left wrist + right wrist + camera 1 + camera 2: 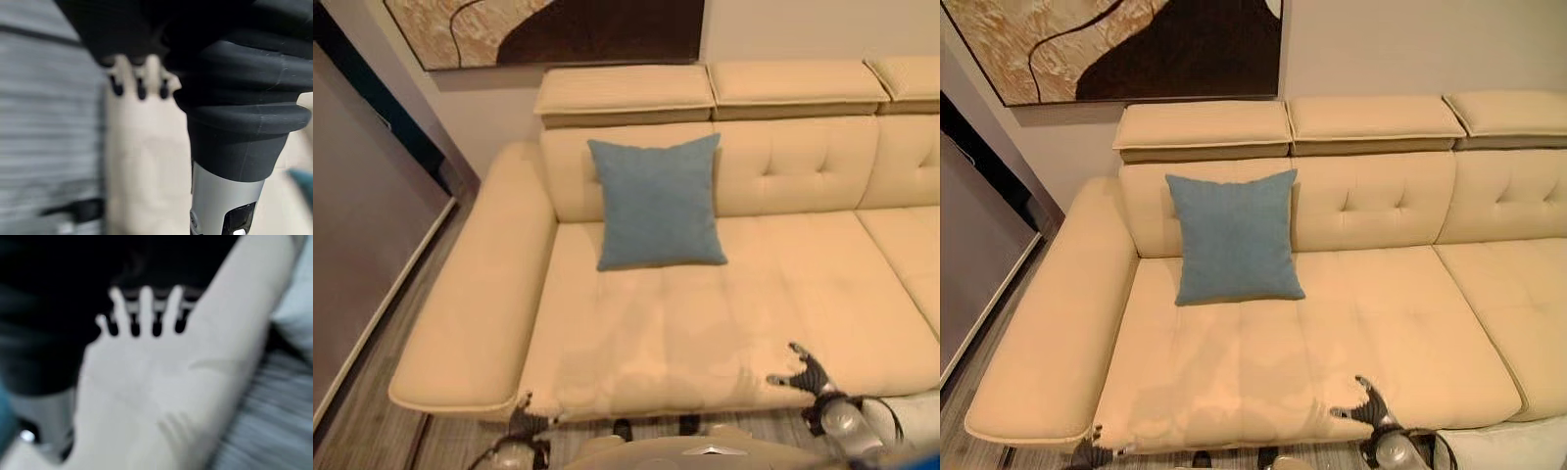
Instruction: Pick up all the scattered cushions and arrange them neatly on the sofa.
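Leaning on the backrest: you have one blue cushion (657, 202) upright on the sofa (783, 294), its lower edge on the seat, nearer the left armrest (475, 304) than the middle.
Sofa: cream, tufted back, three raised headrests (625, 90) along the top; you see the seat run on to the right.
Right hand (806, 372): yours sits at the seat's front edge, right of centre, fingers (145, 301) straight and spread, holding nothing.
Left hand (524, 421): low at the seat's front left corner, below the armrest; in its wrist view the dark fingertips (141, 90) hang in a row, straight, over the cream upholstery, with nothing between them.
White cushion (1508, 448): a pale edge shows at the lower right, beside your right arm, off the seat; you cannot tell what it rests on.
Wall: a brown and beige picture (1136, 49) hangs above the headrests.
Floor: grey planks (372, 392) left of the armrest.
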Available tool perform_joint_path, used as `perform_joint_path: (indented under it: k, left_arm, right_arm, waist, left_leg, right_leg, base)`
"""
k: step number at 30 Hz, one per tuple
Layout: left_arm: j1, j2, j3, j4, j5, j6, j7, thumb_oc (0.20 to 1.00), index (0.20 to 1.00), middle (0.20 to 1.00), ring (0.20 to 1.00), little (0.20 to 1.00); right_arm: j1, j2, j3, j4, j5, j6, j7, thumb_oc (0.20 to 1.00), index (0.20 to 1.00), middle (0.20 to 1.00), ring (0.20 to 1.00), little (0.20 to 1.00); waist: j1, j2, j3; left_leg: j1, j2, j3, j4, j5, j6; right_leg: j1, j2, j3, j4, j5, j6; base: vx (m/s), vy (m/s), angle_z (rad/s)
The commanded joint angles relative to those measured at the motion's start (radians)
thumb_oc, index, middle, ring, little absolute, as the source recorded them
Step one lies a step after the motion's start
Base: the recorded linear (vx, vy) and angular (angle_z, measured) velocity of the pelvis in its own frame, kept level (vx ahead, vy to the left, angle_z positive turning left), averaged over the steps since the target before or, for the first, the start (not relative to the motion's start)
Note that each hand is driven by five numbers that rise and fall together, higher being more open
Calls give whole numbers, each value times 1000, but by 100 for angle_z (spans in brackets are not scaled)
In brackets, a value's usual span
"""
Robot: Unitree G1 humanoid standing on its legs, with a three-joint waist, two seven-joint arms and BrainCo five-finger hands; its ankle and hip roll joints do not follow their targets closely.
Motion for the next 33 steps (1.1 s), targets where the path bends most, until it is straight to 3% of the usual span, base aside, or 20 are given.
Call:
perform_joint_path:
  k: [1, 3, 5, 9, 11, 14, 15, 17, 20, 22, 24, 25, 29, 33]
  left_arm:
    - [-37, 18, 23, 0, 46, -7, -21, 1000, 1000, 1000, 1000, 1000]
    - [-36, 13, 30, 16, 44, -3, -27, 1000, 1000, 1000, 1000, 1000]
    - [-47, 5, 10, 21, 50, 5, -27, 1000, 1000, 1000, 1000, 1000]
    - [-68, 0, -12, 19, 55, 7, -28, 1000, 1000, 1000, 1000, 1000]
    - [-81, -4, -17, 16, 45, 7, -25, 1000, 1000, 1000, 1000, 1000]
    - [-108, 5, -30, 3, 53, 7, -31, 1000, 1000, 1000, 1000, 1000]
    - [-114, 9, -37, 3, 55, 9, -35, 1000, 1000, 1000, 1000, 1000]
    - [-119, 14, -43, 0, 60, 13, -36, 1000, 1000, 1000, 1000, 1000]
    - [-109, 11, -52, 4, 65, 17, -53, 1000, 1000, 1000, 1000, 1000]
    - [-103, 4, -56, 12, 68, 22, -62, 1000, 1000, 1000, 1000, 1000]
    - [-101, -2, -65, 15, 83, 25, -66, 1000, 1000, 1000, 1000, 1000]
    - [-100, -5, -70, 16, 98, 26, -64, 1000, 1000, 1000, 1000, 1000]
    - [-103, -13, -73, 21, 95, 24, -64, 1000, 1000, 1000, 1000, 1000]
    - [-126, -27, -102, 24, 101, 28, -67, 1000, 1000, 1000, 1000, 1000]
  right_arm:
    - [-39, -9, 29, -13, -56, -6, 5, 1000, 1000, 1000, 1000, 1000]
    - [-42, -6, 32, 29, -68, 4, 11, 1000, 1000, 1000, 1000, 1000]
    - [-58, 3, 7, 91, -38, 31, 16, 1000, 1000, 1000, 1000, 1000]
    - [-90, 18, 2, 162, -44, 58, 14, 1000, 1000, 1000, 1000, 1000]
    - [-101, 20, -6, 166, -35, 62, 7, 1000, 1000, 1000, 1000, 1000]
    - [-130, 41, -2, 173, -22, 72, 10, 1000, 1000, 1000, 1000, 1000]
    - [-133, 49, -4, 175, -10, 75, 12, 1000, 1000, 1000, 1000, 1000]
    - [-129, 59, -7, 179, 2, 77, 18, 1000, 1000, 1000, 1000, 1000]
    - [-106, 69, -19, 193, 11, 75, 26, 1000, 1000, 1000, 1000, 1000]
    - [-95, 80, -25, 189, 18, 74, 31, 1000, 1000, 1000, 1000, 1000]
    - [-95, 89, -16, 189, 14, 73, 32, 1000, 1000, 1000, 1000, 1000]
    - [-96, 100, -5, 188, 18, 73, 32, 1000, 1000, 1000, 1000, 1000]
    - [-100, 108, 6, 178, 32, 69, 30, 1000, 1000, 1000, 1000, 1000]
    - [-94, 105, 8, 170, 65, 66, 28, 1000, 1000, 1000, 1000, 1000]
  waist:
    - [11, -53, 19]
    - [14, -53, 18]
    - [16, -38, 16]
    - [11, -38, 24]
    - [14, -42, 33]
    - [24, -52, 54]
    - [25, -48, 65]
    - [42, -24, 77]
    - [47, -8, 56]
    - [60, -12, 36]
    - [87, -12, 17]
    - [105, -45, 14]
    - [102, -62, 10]
    - [72, -75, 40]
  left_leg:
    - [-43, -23, -55, 141, 62, -58]
    - [-21, -57, -110, 163, 14, -48]
    - [5, -98, -217, 151, -3, -35]
    - [19, -116, -177, 103, -52, 0]
    - [19, -135, -170, 96, -44, 10]
    - [24, -154, -101, 54, -56, 46]
    - [17, -149, -87, 50, -44, 50]
    - [-8, -128, -52, 51, -19, 57]
    - [-11, -107, -35, 25, 6, 69]
    - [-9, -100, -11, 11, 11, 63]
    - [-26, -85, 20, 14, 16, 58]
    - [-45, -86, 51, 24, 23, 41]
    - [-77, -75, 63, 43, 37, 23]
    - [-112, -58, 41, 120, 46, -2]
  right_leg:
    - [71, -65, 59, -66, 50, 95]
    - [50, -68, 85, -56, 64, 102]
    - [-21, -69, 144, -2, 83, 119]
    - [-83, -79, 184, 25, 113, 149]
    - [-110, -87, 199, 25, 147, 169]
    - [-170, -109, 205, 19, 204, 210]
    - [-190, -108, 174, 52, 187, 203]
    - [-175, -139, 48, 180, 98, 170]
    - [-101, -123, 27, 303, 5, 130]
    - [-26, -129, -1, 279, -34, 122]
    - [25, -158, -71, 255, -42, 126]
    - [105, -137, -75, 91, -46, 136]
    - [107, -108, -39, 21, -37, 132]
    - [117, -71, 17, -41, -7, 108]
  base:
    - [-155, 29, -7]
    - [-144, 70, -22]
    - [-172, 174, -46]
    - [-167, 153, -85]
    - [-198, 165, -92]
    - [-245, 152, -109]
    - [-297, 108, -143]
    - [-305, 118, -64]
    - [-152, 29, -56]
    - [-83, -62, -33]
    - [-132, -151, -42]
    - [-128, -188, -73]
    - [-72, -167, -53]
    - [-112, -147, -13]
